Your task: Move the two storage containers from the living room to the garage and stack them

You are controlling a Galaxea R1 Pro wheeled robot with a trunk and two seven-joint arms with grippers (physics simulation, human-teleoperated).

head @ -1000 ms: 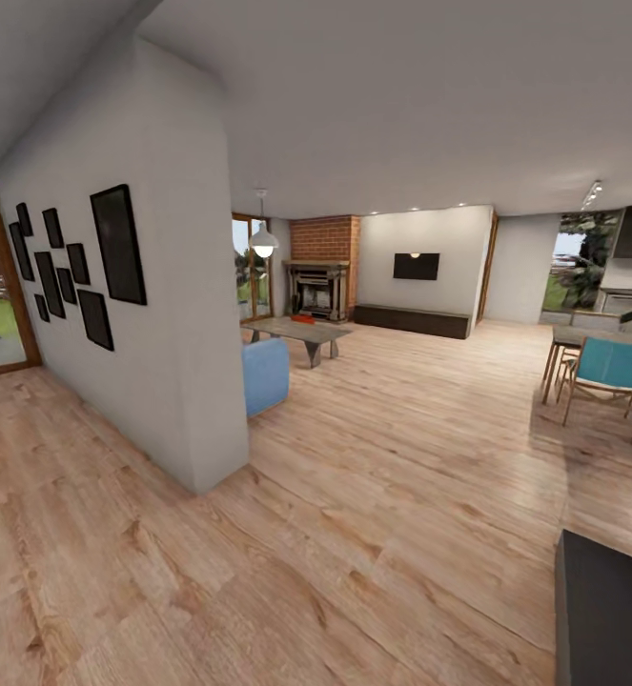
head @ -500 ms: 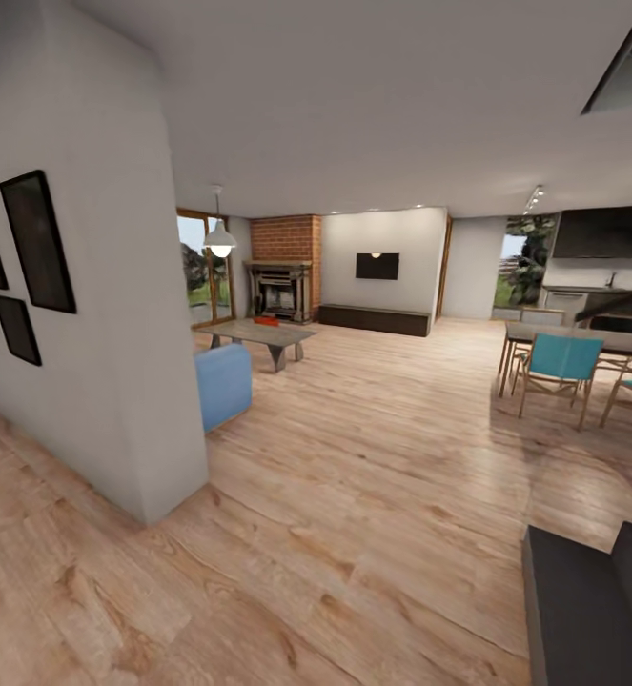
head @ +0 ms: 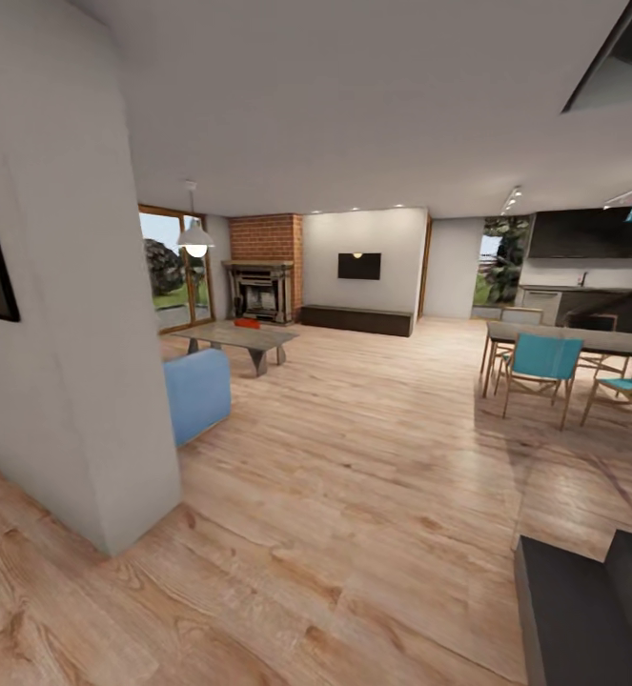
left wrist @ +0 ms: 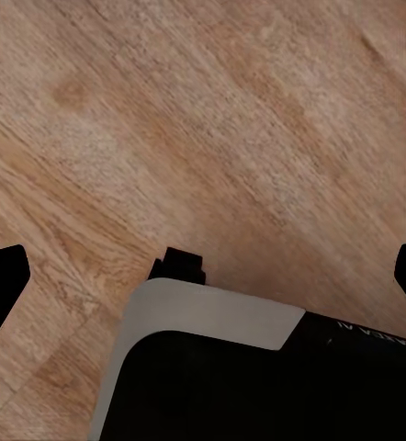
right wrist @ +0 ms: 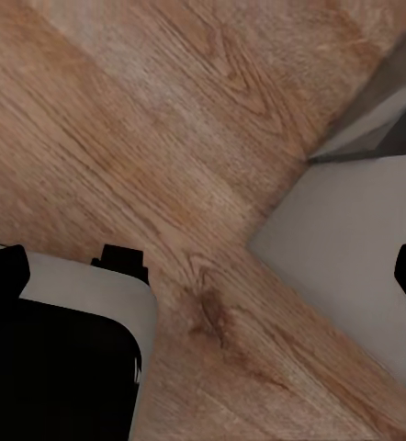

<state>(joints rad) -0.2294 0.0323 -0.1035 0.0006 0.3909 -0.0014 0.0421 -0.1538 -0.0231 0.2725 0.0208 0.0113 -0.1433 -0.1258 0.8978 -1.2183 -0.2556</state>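
Far ahead in the head view lies the living room, with its red-brick fireplace (head: 263,257), black wall TV (head: 358,266) and long dark low cabinet (head: 356,319). A small orange-red shape, a storage container (head: 247,323), rests on the grey coffee table (head: 222,336) in front of the fireplace. It is too far off to tell whether it is one bin or two. My left gripper (left wrist: 208,276) hangs open over the wood-plank floor, holding nothing. My right gripper (right wrist: 208,276) is open too, above the planks next to a white wall foot (right wrist: 350,266).
A white partition wall (head: 68,314) with dark picture frames stands close at the left, with a blue seat (head: 198,393) just past it. A dining table (head: 582,340) with teal chairs (head: 537,362) stands at the right. Dark steps fill the lower right corner.
The camera has moved, so the whole view has shifted. The partition wall and its frames slid towards the left edge. More of the dining table and chairs came in at the right.
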